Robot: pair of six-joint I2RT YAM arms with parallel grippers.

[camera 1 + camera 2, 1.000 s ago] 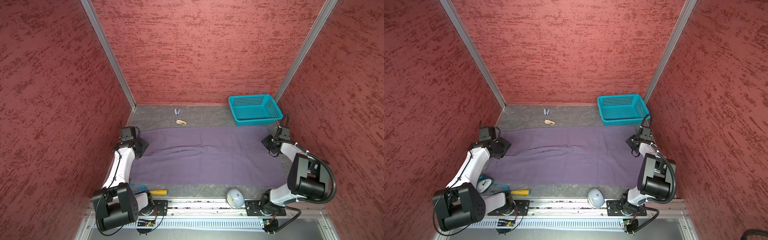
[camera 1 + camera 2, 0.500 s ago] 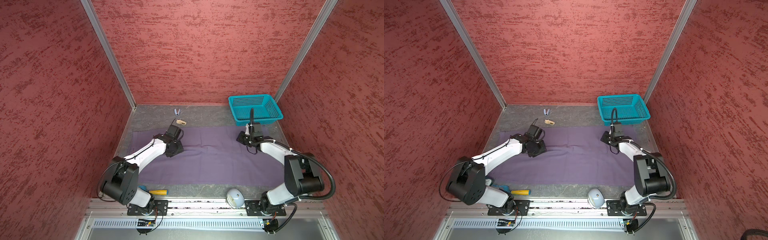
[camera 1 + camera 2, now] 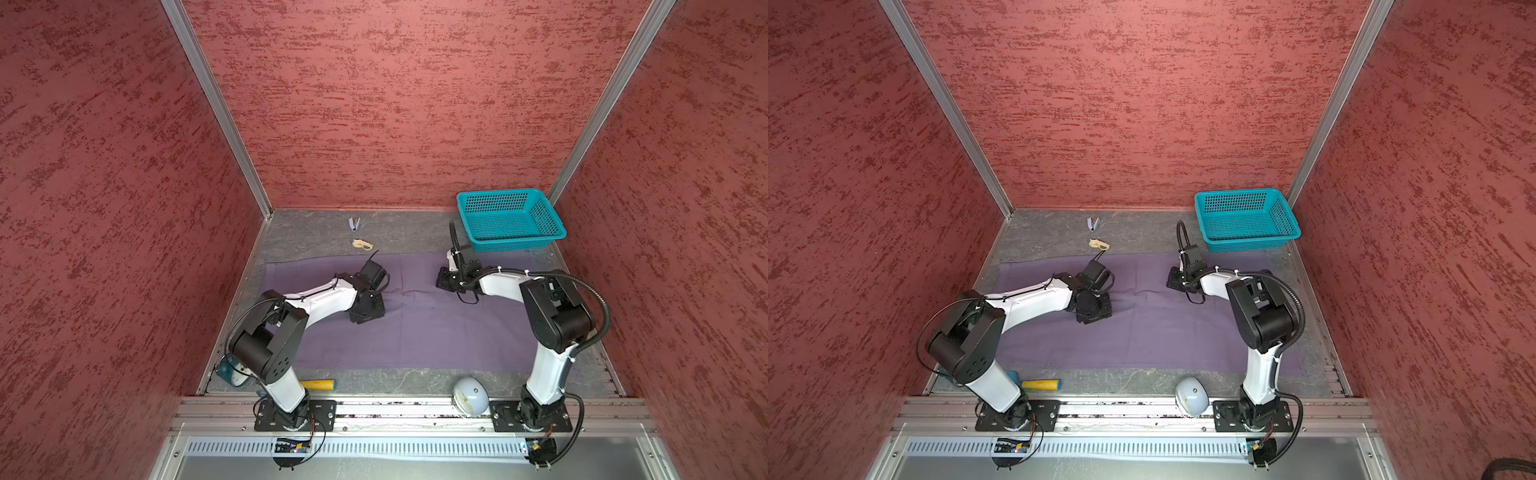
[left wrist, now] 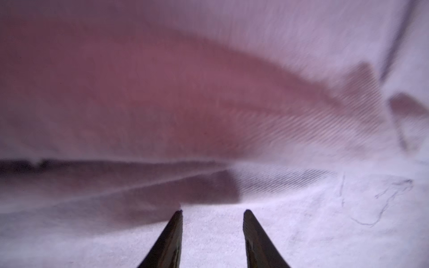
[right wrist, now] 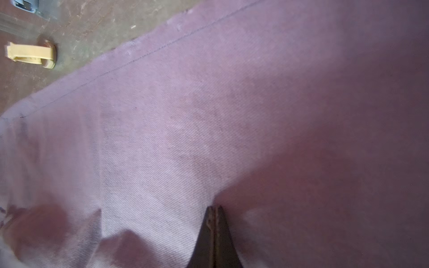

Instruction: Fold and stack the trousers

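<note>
Soft, limp trousers [image 3: 415, 328] lie spread flat on the tabletop [image 3: 316, 232], probably best pinched at edge corners. The left gripper [image 4: 212, 212] is parted over the cloth; the right gripper [image 5: 214, 207] is closed, tips against it.

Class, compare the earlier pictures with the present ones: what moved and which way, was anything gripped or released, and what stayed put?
Both arms swung inward from the outer ends of the trousers towards their middle: the left pincer rightward, jaws apart, the right pincer leftward, shut. Nothing was gripped or released. The trousers stay spread flat; the blue basket has not moved.
</note>
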